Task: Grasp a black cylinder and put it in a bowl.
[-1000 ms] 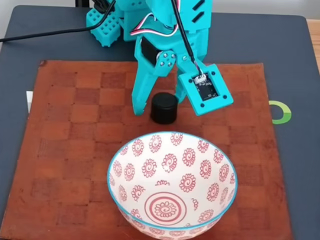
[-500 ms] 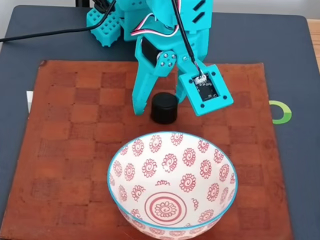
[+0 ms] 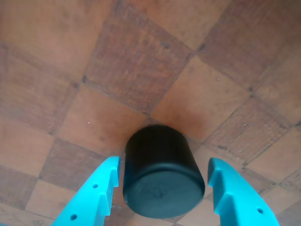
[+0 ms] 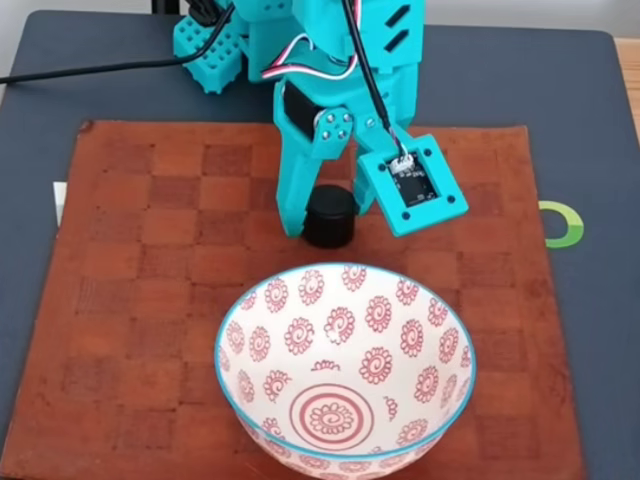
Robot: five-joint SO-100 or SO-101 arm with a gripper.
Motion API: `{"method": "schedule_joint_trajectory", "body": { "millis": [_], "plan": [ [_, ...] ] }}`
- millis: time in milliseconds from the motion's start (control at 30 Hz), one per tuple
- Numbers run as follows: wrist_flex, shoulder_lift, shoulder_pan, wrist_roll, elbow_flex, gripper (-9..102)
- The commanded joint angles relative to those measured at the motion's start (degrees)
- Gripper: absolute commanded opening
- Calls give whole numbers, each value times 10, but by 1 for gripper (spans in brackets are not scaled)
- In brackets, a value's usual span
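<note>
The black cylinder [image 4: 330, 222] stands upright on the brown checkered mat [image 4: 150, 260], just behind the bowl's far rim. My turquoise gripper [image 4: 328, 215] is down around it, one finger on each side. In the wrist view the cylinder [image 3: 162, 179] sits between the two fingers [image 3: 101, 193] with a thin gap on each side, so the gripper [image 3: 163, 162] is open and close to touching. The bowl [image 4: 262, 345], white with a turquoise rim and red flower patterns, stands at the front of the mat with nothing in it.
The mat lies on a dark grey pad [image 4: 580, 120]. A green and white ring [image 4: 562, 225] marks the pad at the right. The arm's base [image 4: 300, 40] and a black cable [image 4: 90, 68] are at the back.
The gripper's fingers have closed in around the cylinder, the left finger shifting right towards it. The cylinder and the bowl have stayed in place.
</note>
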Motion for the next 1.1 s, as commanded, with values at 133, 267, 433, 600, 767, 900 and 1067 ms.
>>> {"method": "schedule_joint_trajectory", "body": {
  "millis": [133, 267, 433, 600, 767, 900, 1067],
  "plan": [
    [-1, 4, 4, 4, 0, 15],
    [2, 4, 5, 3, 0, 15],
    [4, 4, 16, -2, 0, 14],
    [4, 4, 17, -4, 1, 14],
    [5, 9, 17, -4, 1, 14],
    [6, 11, 17, -4, 1, 14],
    [7, 13, 17, -2, 0, 11]
  ]
}}
